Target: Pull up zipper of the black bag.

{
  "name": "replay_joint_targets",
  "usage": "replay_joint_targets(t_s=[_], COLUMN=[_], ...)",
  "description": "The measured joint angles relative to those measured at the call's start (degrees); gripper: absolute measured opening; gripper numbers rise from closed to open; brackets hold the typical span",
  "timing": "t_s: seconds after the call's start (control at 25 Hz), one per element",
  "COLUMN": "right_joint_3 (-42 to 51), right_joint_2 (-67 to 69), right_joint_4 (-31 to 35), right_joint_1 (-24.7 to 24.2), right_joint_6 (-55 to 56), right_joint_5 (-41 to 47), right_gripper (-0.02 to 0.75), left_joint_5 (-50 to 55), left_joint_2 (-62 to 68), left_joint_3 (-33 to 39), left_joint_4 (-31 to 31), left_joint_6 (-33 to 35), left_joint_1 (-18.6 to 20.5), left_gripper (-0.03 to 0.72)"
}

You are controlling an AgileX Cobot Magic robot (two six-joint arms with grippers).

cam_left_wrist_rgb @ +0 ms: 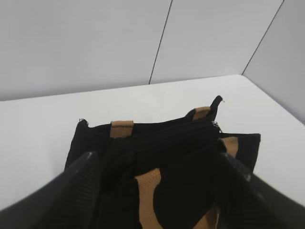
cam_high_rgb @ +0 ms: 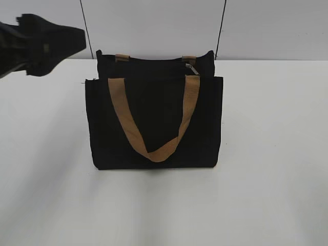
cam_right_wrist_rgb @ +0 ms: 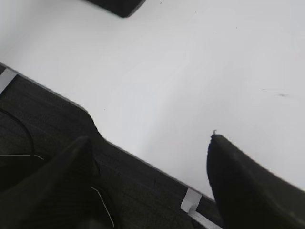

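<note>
The black bag (cam_high_rgb: pixel 154 123) stands upright in the middle of the white table, with a tan strap handle (cam_high_rgb: pixel 154 120) hanging down its front. A small silver zipper pull (cam_high_rgb: pixel 191 68) sits at the right end of the bag's top edge. It also shows in the left wrist view (cam_left_wrist_rgb: pixel 217 126), at the far right of the zip line. My left gripper (cam_left_wrist_rgb: pixel 157 167) is open and empty, hovering above the bag (cam_left_wrist_rgb: pixel 162 157) on its left side. In the exterior view its arm (cam_high_rgb: pixel 36 43) is at the upper left. My right gripper (cam_right_wrist_rgb: pixel 150 143) is open and empty over the table's front edge, far from the bag.
The white table (cam_high_rgb: pixel 271 154) spreads all round the bag. White wall panels (cam_high_rgb: pixel 154 25) stand behind it. In the right wrist view the table edge (cam_right_wrist_rgb: pixel 143 160) borders dark floor with cables. A corner of the bag (cam_right_wrist_rgb: pixel 116 5) shows at the top.
</note>
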Motion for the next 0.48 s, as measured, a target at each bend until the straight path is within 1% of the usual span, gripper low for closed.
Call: replay_joint_targets(t_s=[0.12, 0.28, 0.36, 0.4, 0.44, 0.48], right_joint_3=[0.86, 0.92, 0.92, 0.92, 0.92, 0.92], right_joint_2=[0.00, 0.00, 0.00, 0.00, 0.00, 0.00], right_joint_4=[-0.03, -0.19, -0.19, -0.25, -0.25, -0.25], right_joint_1=[0.00, 0.00, 0.00, 0.00, 0.00, 0.00], right_joint_6=[0.05, 0.05, 0.05, 0.05, 0.05, 0.05], right_joint_5=[-1.92, -2.31, -2.48, -2.48, -2.48, -2.48], right_gripper=[0.564, 0.564, 0.564, 0.564, 0.564, 0.564], left_joint_5=[1.41, 12.00, 15.13, 15.19, 15.19, 15.72], left_joint_2=[-5.79, -8.77, -8.51, -8.28, -8.07, -7.58], left_joint_3=[3.17, 8.85, 10.78, 11.19, 11.25, 11.25], left_joint_4=[-0.43, -0.39, -0.55, -2.08, -6.14, -11.87], left_joint_6=[0.97, 5.62, 9.19, 12.47, 17.28, 23.68], left_joint_1=[0.00, -0.04, -0.04, -0.04, -0.04, -0.06], left_gripper=[0.563, 0.561, 0.561, 0.560, 0.559, 0.560])
